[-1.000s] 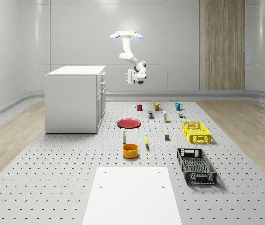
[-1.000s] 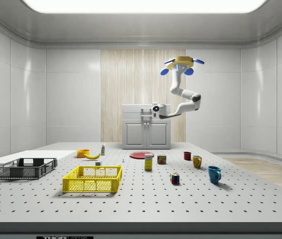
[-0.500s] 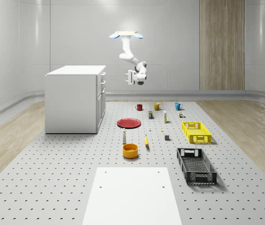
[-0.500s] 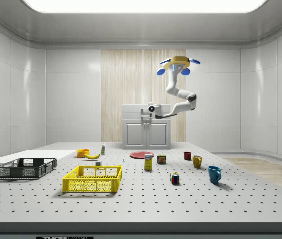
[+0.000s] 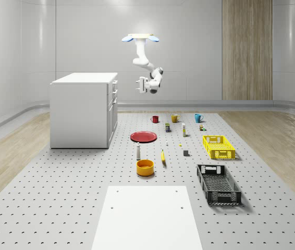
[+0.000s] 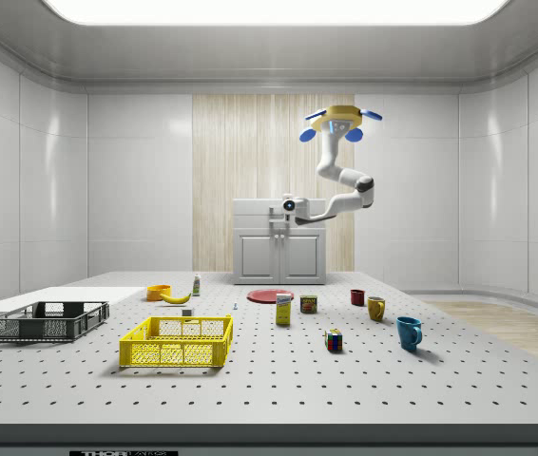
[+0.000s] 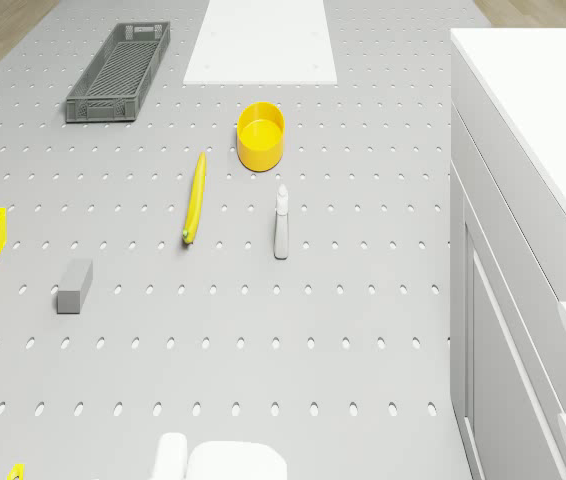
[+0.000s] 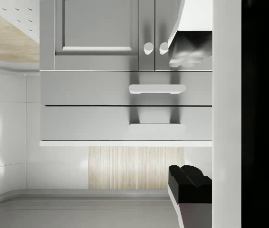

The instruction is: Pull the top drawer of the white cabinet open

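the drone (image 5: 140, 37) is seen hovering beside the white cabinet (image 5: 82, 109). the gripper (image 5: 143, 84) is held apart from the top drawer (image 8: 125, 122). finger spread cannot be told.

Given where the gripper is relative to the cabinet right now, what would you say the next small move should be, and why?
Probably ease the gripper in toward the top drawer handle. The drone hovers beside the white cabinet, off its front, and in the whole-scene view a clear gap separates the gripper from the drawer fronts. Both drawers look closed, and the wrist view faces them, upside down, with nothing yet around the handle.
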